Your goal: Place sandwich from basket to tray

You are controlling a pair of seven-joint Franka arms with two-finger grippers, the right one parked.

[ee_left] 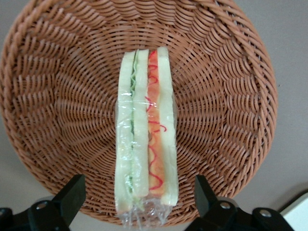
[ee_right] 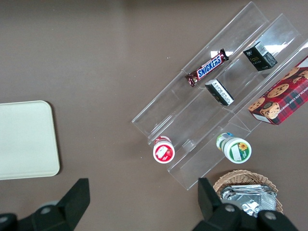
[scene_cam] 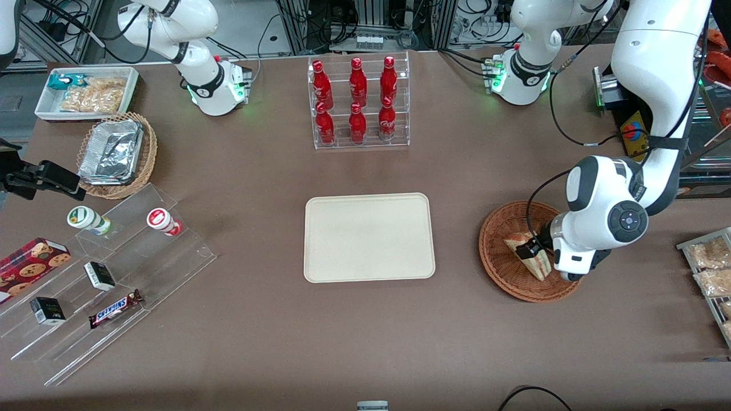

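The plastic-wrapped triangular white-bread sandwich with red and green filling is seen lying edge-up in the round reddish-brown woven wicker basket, toward the working arm's end of the brown counter. The end effector is held just above the basket, spread wide, 1 finger either side of the sandwich, nothing gripped. Risks judged: slippery wrap sliding free if pinched near the end; soft bread crushed by excess force; basket dragged along. The flat cream-beige rectangular tray sits well apart.
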